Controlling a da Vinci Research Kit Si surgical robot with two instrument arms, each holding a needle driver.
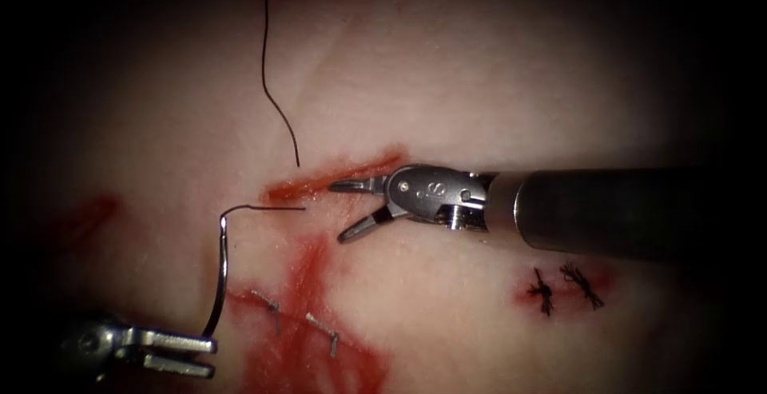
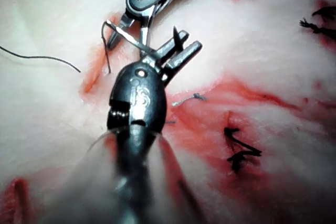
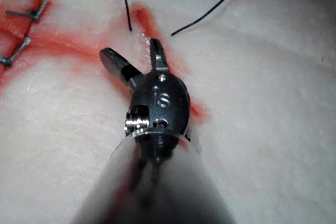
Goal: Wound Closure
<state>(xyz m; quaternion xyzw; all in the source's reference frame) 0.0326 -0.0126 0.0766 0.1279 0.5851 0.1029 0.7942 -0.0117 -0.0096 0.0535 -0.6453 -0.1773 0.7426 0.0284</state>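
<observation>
The left hand point(image 1: 209, 352), at about 7 o'clock in the endoscope view, is closed on the needle point(image 1: 221, 274) near its point. From there the curve rises toward 12 o'clock and bends over to the right. Its thread runs from the tail end into the tissue just under the cut point(image 1: 335, 174), on the left part of it. The needle is clearly out of the tissue.

The right hand point(image 1: 337, 212) comes from 3 o'clock with its jaws spread wide and it holds nothing. Its upper jaw rests along the red line of the cut and the lower one hangs free over the tissue.

The thread point(image 1: 268, 82) comes down from 12 o'clock and enters the tissue just above the cut. Dark cut ends of thread point(image 1: 545, 292) sit at about 4 o'clock.

In my judgement, the bite in this cut is already made: the needle is out, and the thread runs through the tissue across the cut. The next move is to draw the thread on through the tissue. The empty right hand is near enough to steady the edge or to receive the needle.
</observation>
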